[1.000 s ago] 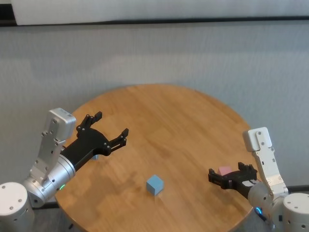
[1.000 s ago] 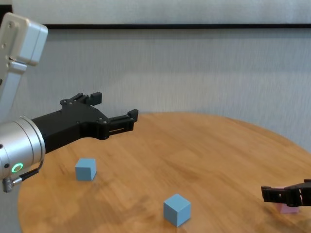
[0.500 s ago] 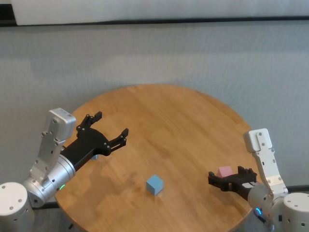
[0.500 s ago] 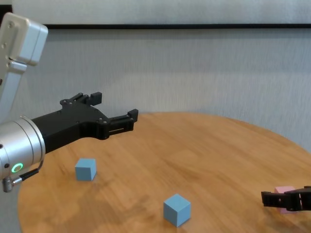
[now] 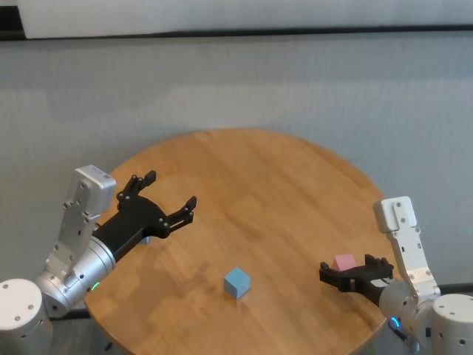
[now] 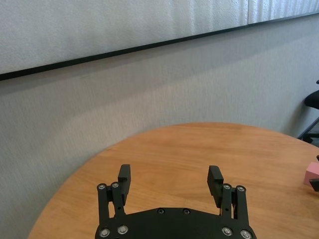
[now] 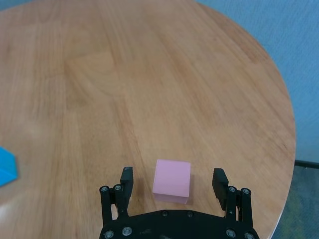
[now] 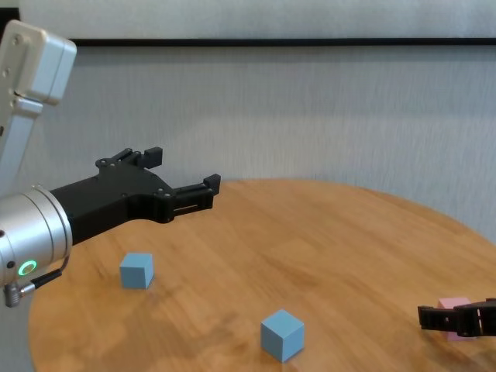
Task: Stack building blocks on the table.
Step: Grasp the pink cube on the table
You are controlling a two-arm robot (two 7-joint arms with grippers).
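The round wood-grain surface [image 5: 259, 192] fills the middle of the head view. The right end effector [image 5: 356, 272] sits low at the lower right of that frame, its fingers spread wide on either side of the pink cube [image 5: 344, 262]; in the right wrist view the pink cube [image 7: 172, 180] rests on the surface between the two fingertips with a gap on each side, so nothing is gripped. The left end effector [image 5: 170, 196] hangs above the left part of the surface, also fully spread and empty, as the left wrist view [image 6: 169, 181] shows. One light blue cube [image 8: 136, 270] lies at the left of the chest view, below the left end effector. The other light blue cube [image 8: 282, 335] lies at the bottom centre of that frame, well apart from both others.
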